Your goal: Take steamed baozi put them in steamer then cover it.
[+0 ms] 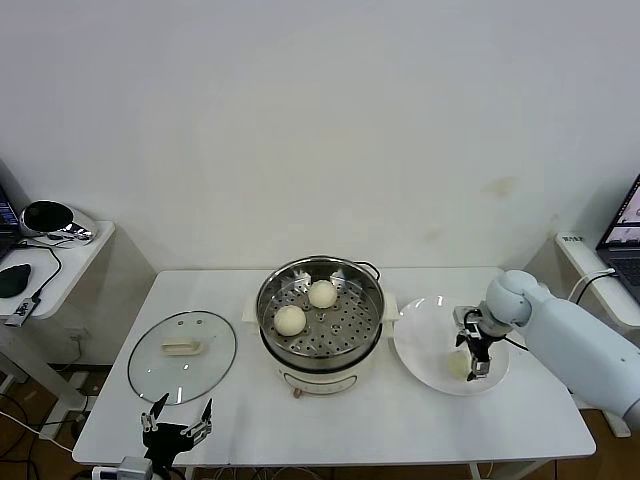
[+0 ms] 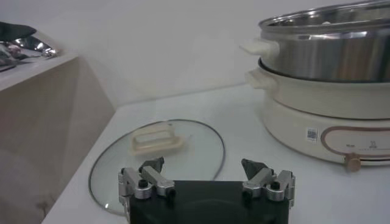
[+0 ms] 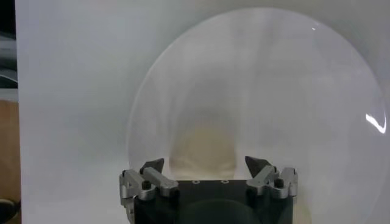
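**Third bun lined up beneath the right gripper**

While two steamed baozi (image 1: pixel 306 307) are already seated on the perforated tray of the steamer (image 1: pixel 320 322) at the middle of the counter, another bun (image 3: pixel 204 149) is seen lying on the white plate (image 1: pixel 425 345) toward the counter's right edge. That bun is found directly below the right gripper (image 1: pixel 475 355), between its two fingers (image 3: pixel 152 167), which are spread apart and hold nothing. The bun is round, so no long axis has to be matched; only a straight descent appears to be needed before the fingers are brought together. The right arm is clearly the nearer one, being reached in from the right edge with its wrist turned downward over the plate. A fourth bun can be partly made out on the plate beside the right gripper.

The left gripper (image 1: pixel 177 424) is parked at the front-left corner, fingers spread and empty, just beside the glass lid (image 1: pixel 182 355), which is laid flat on the counter (image 1: pixel 340 425) left of the steamer.
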Robot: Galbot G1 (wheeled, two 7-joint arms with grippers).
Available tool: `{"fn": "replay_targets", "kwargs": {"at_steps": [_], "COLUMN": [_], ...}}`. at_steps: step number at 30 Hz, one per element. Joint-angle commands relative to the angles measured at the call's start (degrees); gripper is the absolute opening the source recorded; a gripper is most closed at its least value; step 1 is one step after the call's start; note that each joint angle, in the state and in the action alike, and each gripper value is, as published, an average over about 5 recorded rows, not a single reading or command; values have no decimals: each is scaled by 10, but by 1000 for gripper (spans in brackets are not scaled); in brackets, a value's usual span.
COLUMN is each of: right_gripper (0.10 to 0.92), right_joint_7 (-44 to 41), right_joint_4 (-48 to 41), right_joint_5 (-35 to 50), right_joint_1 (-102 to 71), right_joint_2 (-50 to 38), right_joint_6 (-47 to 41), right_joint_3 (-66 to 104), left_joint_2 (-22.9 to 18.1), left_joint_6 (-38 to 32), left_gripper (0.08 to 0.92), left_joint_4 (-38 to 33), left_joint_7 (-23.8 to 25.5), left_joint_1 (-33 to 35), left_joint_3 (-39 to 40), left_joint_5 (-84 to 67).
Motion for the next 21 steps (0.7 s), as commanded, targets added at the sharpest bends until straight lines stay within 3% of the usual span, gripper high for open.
{"fn": "replay_targets", "kwargs": {"at_steps": [1,11,21], "right_gripper": [702,557,526], "right_joint_7": [1,-7,-20], "right_joint_4": [0,12,39], "right_joint_5": [-1,19,76], "right_joint_1": [0,6,108], "right_joint_2": [0,-15,-36], "right_joint_6": [-1,-5,-13], "right_joint_3": [0,1,-48], "left_joint_2": [0,-2,-5], "left_joint_6": [0,-1,-2], "left_gripper": [823,823,823], "left_joint_4": [0,-1,-6], "left_joint_7": [0,0,-2], "left_joint_1": [0,-2,-10], "left_joint_3": [1,3,2], "left_joint_5": [1,1,-4]}}
